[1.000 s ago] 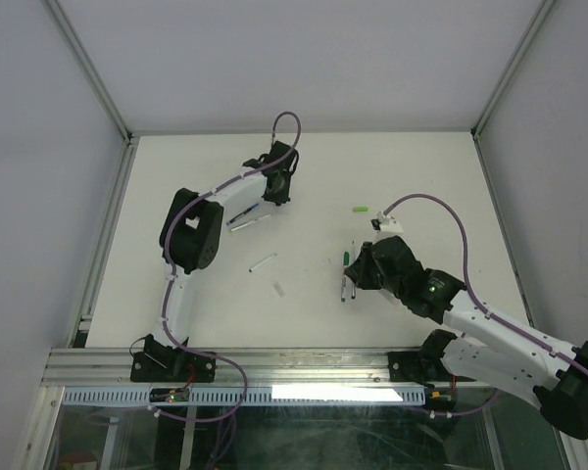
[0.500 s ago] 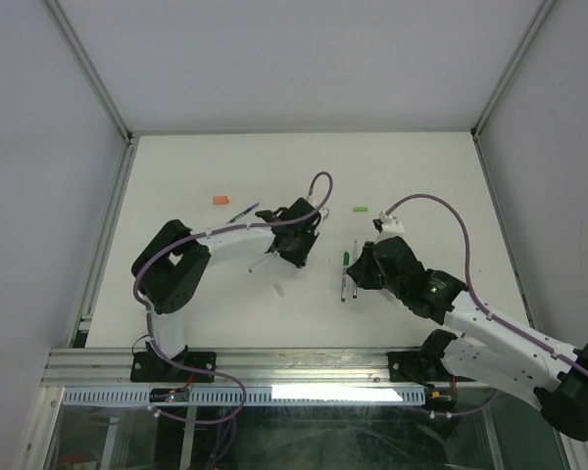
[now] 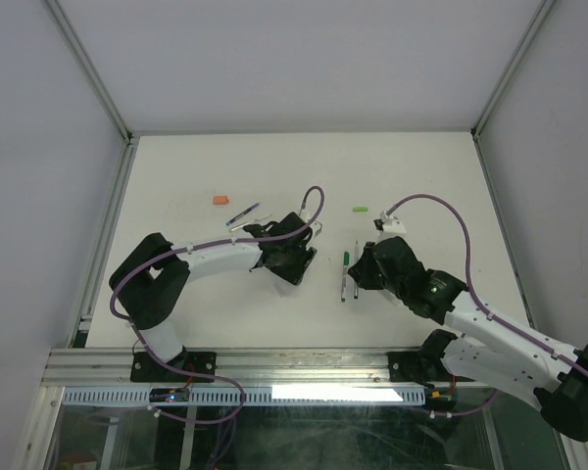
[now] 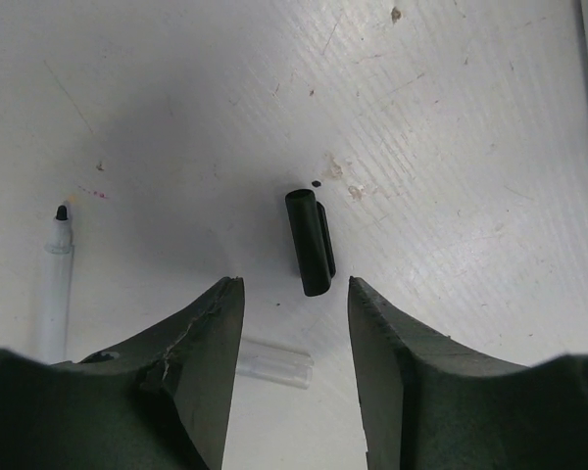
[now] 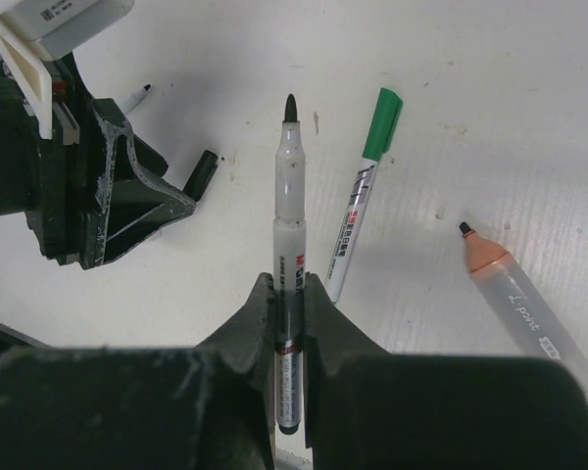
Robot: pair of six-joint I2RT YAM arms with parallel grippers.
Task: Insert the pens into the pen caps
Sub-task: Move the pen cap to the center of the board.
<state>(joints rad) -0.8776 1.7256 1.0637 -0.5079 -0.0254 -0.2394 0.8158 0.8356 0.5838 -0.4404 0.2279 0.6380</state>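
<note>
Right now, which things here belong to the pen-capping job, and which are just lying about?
Job in hand:
black-tipped pen in the right claw; black cap before the open left claw; orange cap; light green cap; orange-tipped pen.

Lying about:
green-capped pen, already capped; short clear tube, purpose unclear.

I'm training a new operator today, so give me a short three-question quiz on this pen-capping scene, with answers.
1. True or false: the right gripper is shut on an uncapped black-tipped pen.
2. Which cap lies on the table just ahead of the open left gripper: A orange, B black, C blue?
3. Fill in: the capped pen lying beside the held one has a ____ cap.
Key: 1 true; 2 B, the black cap; 3 green.
</note>
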